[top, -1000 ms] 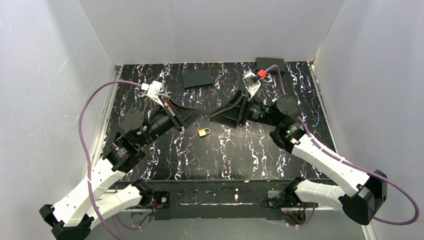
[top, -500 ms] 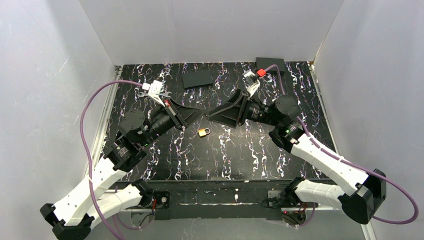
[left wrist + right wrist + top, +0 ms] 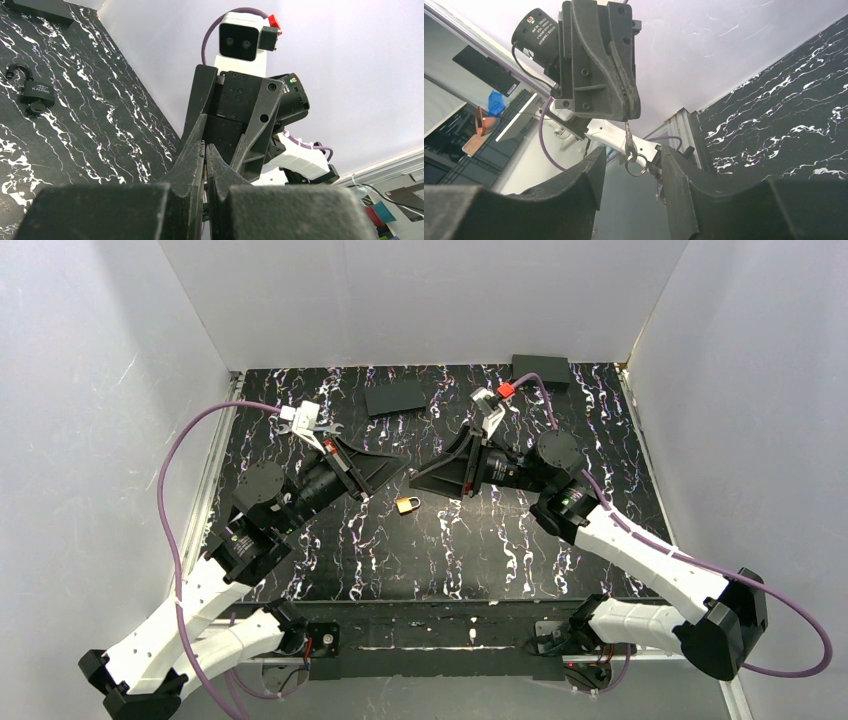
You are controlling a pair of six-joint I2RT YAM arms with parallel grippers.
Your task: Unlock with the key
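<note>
A brass padlock (image 3: 406, 504) lies on the black marbled table, just in front of both grippers. My left gripper (image 3: 396, 469) is shut on a small silvery key (image 3: 628, 142). The key hangs below the fingertips with a split ring (image 3: 636, 165) on it, and no black head shows. In the left wrist view the left gripper (image 3: 205, 146) has its jaws pressed together. My right gripper (image 3: 420, 477) faces the left one, tip to tip. It is open, and in the right wrist view the right gripper (image 3: 630, 155) has one finger on either side of the hanging ring, not touching it.
A black padlock (image 3: 36, 93) with a hooked shackle lies farther back on the table. A flat black box (image 3: 395, 397) and a second black box (image 3: 540, 367) sit at the back. A silver wrench (image 3: 327, 430) lies by the left wrist. White walls enclose the table.
My right arm has shifted left, bringing its open gripper closer to the left gripper's tips. The left arm and the brass padlock have stayed in place.
</note>
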